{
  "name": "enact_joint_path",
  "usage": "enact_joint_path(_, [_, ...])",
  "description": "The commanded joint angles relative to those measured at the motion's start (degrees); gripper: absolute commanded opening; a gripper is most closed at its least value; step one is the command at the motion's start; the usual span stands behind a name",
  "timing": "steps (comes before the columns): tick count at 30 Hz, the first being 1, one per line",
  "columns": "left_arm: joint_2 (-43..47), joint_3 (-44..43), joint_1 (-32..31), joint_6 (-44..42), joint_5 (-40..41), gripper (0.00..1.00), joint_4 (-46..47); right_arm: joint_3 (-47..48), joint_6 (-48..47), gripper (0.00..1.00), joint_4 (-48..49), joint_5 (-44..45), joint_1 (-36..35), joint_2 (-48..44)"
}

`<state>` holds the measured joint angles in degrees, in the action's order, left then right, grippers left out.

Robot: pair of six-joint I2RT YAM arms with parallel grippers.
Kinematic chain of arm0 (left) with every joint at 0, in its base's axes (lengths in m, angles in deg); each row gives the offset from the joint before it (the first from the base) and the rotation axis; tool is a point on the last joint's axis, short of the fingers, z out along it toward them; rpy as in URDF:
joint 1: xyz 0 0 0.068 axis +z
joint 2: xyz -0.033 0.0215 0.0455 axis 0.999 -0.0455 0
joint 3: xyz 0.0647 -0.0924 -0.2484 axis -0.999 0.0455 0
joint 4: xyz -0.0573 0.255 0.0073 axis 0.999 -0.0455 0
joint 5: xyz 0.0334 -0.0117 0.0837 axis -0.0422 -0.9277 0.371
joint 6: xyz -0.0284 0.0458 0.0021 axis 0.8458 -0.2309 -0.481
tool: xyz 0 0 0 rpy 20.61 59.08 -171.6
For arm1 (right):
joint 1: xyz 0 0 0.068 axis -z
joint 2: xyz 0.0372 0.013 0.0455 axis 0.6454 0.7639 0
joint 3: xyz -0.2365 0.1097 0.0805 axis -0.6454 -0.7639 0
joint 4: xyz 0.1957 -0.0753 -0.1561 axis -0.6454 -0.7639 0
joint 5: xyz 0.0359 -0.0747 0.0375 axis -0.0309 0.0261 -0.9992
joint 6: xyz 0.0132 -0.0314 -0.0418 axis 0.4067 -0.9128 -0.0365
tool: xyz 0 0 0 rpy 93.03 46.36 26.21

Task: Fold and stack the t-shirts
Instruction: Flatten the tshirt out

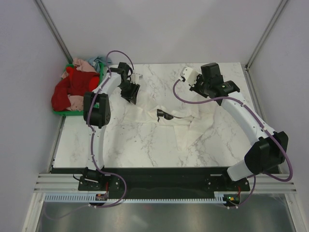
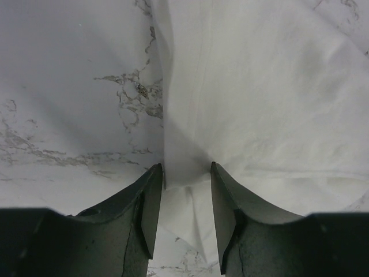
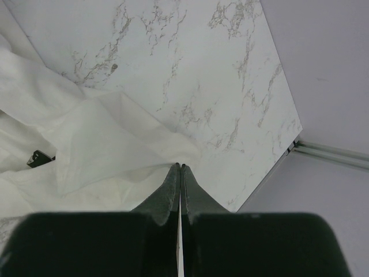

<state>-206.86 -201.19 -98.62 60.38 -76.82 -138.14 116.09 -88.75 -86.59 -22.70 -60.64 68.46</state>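
A cream-white t-shirt (image 1: 174, 123) lies spread and rumpled across the middle of the marble table, its small black print (image 1: 161, 114) facing up. My left gripper (image 1: 131, 94) hovers over the shirt's far left edge. In the left wrist view it is open (image 2: 185, 167), and a fold of the shirt (image 2: 259, 86) lies between and below the fingers. My right gripper (image 1: 200, 89) is at the shirt's far right part. In the right wrist view it is shut (image 3: 180, 165), with a ridge of the cloth (image 3: 104, 133) drawn up to its tips. More t-shirts, red (image 1: 65, 92), pink (image 1: 84, 65) and pale blue (image 1: 101, 60), are heaped together.
The heap sits in a green crate (image 1: 65, 113) at the table's far left edge. Frame posts stand at both far corners. The table's right edge and a metal rail (image 3: 328, 153) lie close to my right gripper.
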Motion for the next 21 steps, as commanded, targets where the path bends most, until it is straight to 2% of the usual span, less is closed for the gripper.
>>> enact_joint_path(1, [-1.7,-2.1,0.2,1.4,0.5,0.46,-0.9,2.4,0.5,0.0,0.5,0.2,0.1,0.0])
enact_joint_path(2, [-1.9,-2.2,0.2,1.4,0.4,0.45,-0.9,2.5,0.5,0.0,0.4,0.2,0.1,0.0])
enact_joint_path(7, [-2.3,-2.9,0.1,1.5,0.1,0.23,-0.7,3.2,0.5,0.0,0.0,0.4,0.1,0.3])
enact_joint_path(9, [-1.7,-2.9,0.2,1.6,0.4,0.23,-0.7,3.4,0.5,0.0,0.0,0.5,0.1,0.3])
enact_joint_path(14, [0.2,-3.2,0.3,1.7,0.8,0.29,-0.3,3.1,0.6,0.0,0.0,0.4,0.1,0.6])
enact_joint_path(20, [1.1,-3.6,0.3,1.7,1.1,0.23,0.0,3.0,0.7,0.0,0.3,-0.3,0.1,1.1])
enact_joint_path(21, [1.3,-3.6,0.3,1.7,1.2,0.19,0.0,2.9,0.8,0.0,0.5,-0.3,0.1,1.1])
